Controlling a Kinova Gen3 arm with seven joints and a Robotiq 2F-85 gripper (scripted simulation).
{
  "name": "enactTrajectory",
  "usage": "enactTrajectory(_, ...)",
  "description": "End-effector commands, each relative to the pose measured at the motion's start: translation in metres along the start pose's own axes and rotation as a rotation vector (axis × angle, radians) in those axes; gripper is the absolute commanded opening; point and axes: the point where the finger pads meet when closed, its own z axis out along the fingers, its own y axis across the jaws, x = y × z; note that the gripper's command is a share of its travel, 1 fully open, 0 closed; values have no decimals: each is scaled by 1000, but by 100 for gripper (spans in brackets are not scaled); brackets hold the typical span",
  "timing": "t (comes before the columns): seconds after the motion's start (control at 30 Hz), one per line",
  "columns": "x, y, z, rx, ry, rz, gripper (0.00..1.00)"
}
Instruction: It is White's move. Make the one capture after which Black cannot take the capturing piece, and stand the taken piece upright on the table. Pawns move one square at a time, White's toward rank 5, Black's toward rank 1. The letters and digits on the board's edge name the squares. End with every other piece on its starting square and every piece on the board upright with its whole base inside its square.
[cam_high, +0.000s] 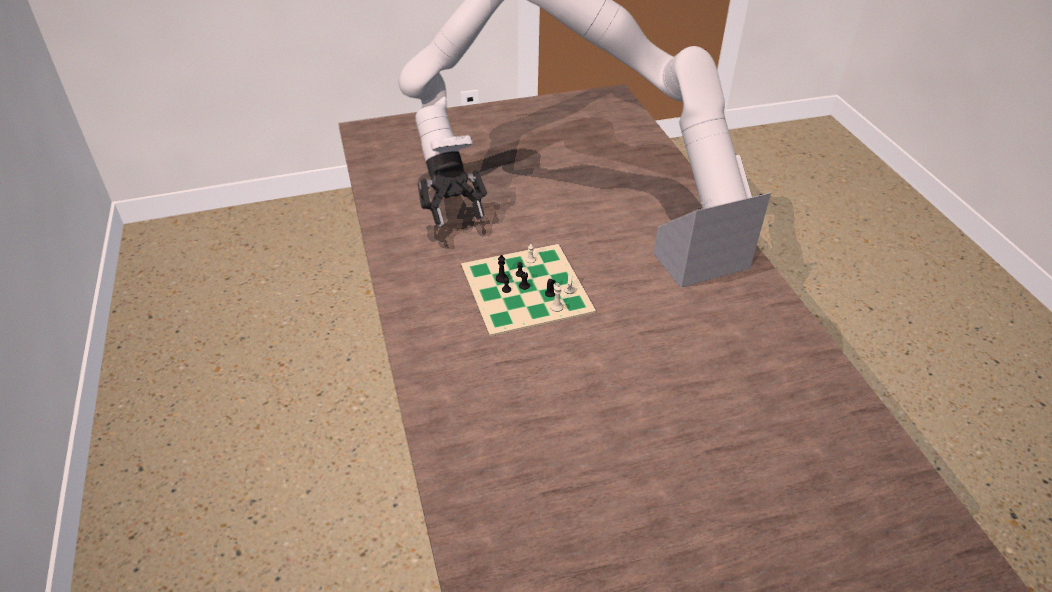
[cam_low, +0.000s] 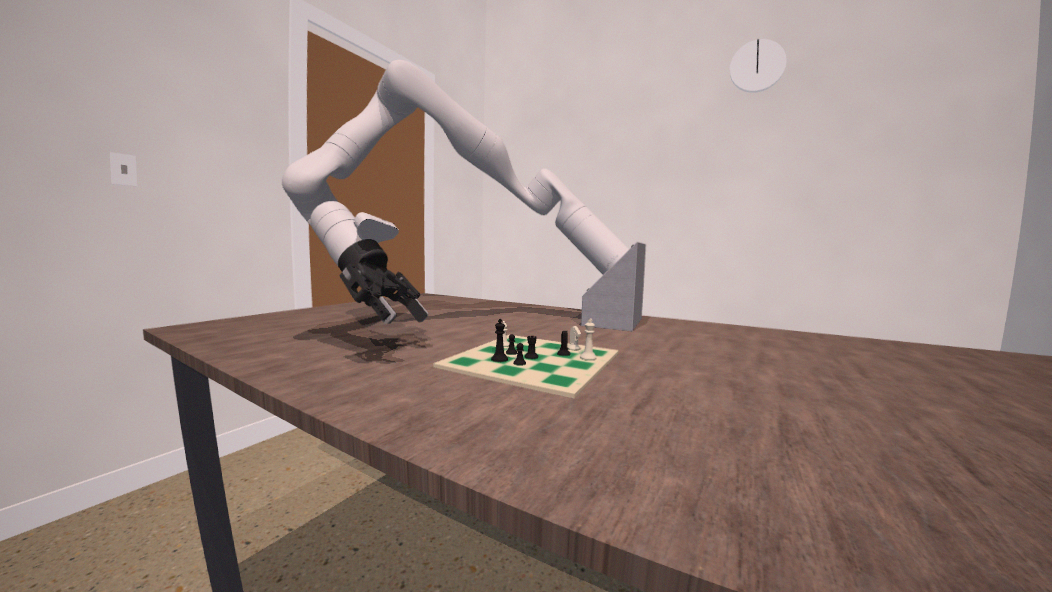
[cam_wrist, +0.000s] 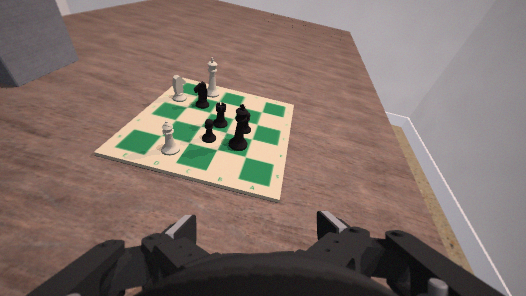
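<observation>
The hand (cam_high: 459, 213) (cam_low: 409, 316) (cam_wrist: 257, 226) is held wide open above the tabletop (cam_high: 625, 412) (cam_low: 735, 441) (cam_wrist: 125, 50), near the board (cam_high: 491, 329) (cam_low: 572, 392) (cam_wrist: 277, 192), where black and white pieces are seen upright.

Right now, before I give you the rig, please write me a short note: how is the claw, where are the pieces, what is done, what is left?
Claw: open, holding nothing, above the table outside the board.
Pieces: all upright on the board. White: king, knight, one more. Black: king, rook, knight, two pawns.
Done: no capture visible; no piece stands beside the board.
Left: choose the safe capture, stand the taken piece upright on the table, put White's capturing piece wholly inside its square, and leave the others on their starting squares.
</observation>
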Motion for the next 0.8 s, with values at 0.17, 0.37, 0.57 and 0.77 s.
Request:
enactTrajectory(0.17, -11, -19, -11, -10, 3, 46, 100)
enactTrajectory(0.37, -11, -19, -11, -10, 3, 46, 100)
enactTrajectory(0.57, -18, -35, -16, -13, 7, 80, 100)
enactTrajectory(0.77, -24, -49, -21, -15, 10, 110, 100)
